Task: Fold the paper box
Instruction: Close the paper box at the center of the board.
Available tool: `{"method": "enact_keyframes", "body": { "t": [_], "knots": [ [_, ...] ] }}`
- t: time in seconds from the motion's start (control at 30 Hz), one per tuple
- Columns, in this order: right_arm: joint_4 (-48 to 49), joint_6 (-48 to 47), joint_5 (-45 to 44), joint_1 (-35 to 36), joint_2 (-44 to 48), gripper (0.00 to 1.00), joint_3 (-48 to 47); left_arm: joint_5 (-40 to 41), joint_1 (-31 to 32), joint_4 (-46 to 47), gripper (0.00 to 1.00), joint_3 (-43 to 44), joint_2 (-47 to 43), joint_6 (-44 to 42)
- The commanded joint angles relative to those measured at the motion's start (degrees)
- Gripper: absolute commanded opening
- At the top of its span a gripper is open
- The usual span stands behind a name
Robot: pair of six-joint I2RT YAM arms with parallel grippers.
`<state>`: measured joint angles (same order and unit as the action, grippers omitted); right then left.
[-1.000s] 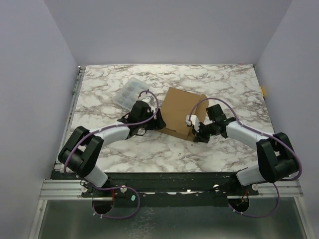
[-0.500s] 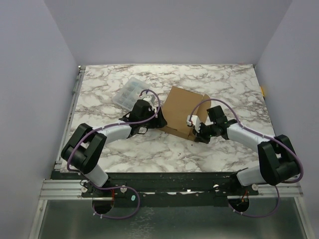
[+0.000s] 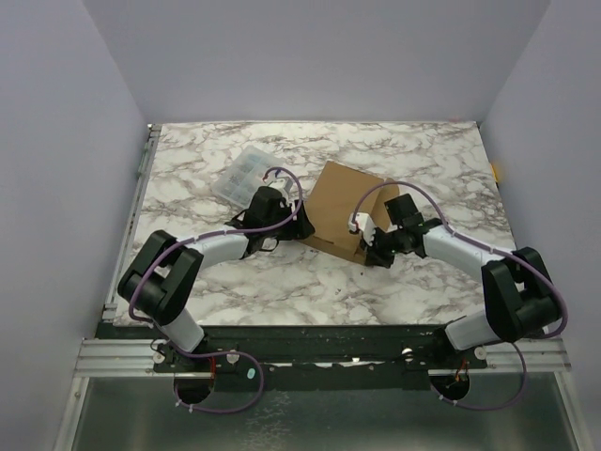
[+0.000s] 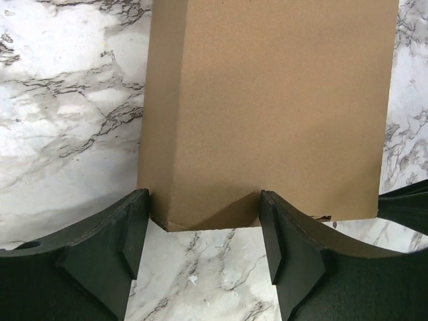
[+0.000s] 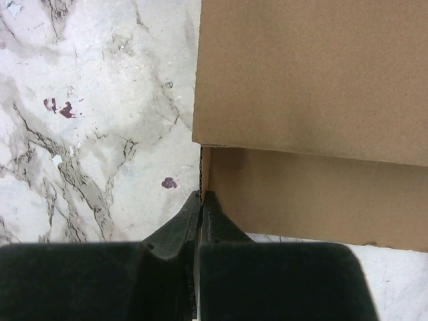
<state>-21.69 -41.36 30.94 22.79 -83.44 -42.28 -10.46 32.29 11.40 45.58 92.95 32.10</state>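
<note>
The paper box is a brown cardboard piece near the middle of the marble table, partly folded, with its far side raised. My left gripper is at its left end. In the left wrist view that gripper stands open, its fingertips on either side of a folded end of the box, with marble showing between them. My right gripper is at the box's near right corner. In the right wrist view it is shut on a thin upright cardboard edge of the box.
A small clear plastic compartment case lies behind my left arm at the back left. Lilac walls close the table in on three sides. A metal rail runs along the near edge. Small purple spots mark the marble.
The left gripper and the box have shifted slightly toward the back of the table. The left jaws have narrowed a little. The right gripper keeps its grip on the cardboard edge.
</note>
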Motion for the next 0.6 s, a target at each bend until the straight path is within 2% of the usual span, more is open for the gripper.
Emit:
{"method": "enact_keyframes", "body": {
  "t": [0.0, 0.57],
  "knots": [
    [0.7, 1.4, 0.9, 1.3, -1.3, 0.0, -3.6, -2.4, 1.2, -4.5, 0.7, -0.9, 3.3, -0.5],
    [-0.2, 2.6, -1.3, 4.4, -2.6, 0.0, -7.8, -1.7, 3.2, -4.2, 0.68, -0.3, 5.1, -0.8]
  ]
}}
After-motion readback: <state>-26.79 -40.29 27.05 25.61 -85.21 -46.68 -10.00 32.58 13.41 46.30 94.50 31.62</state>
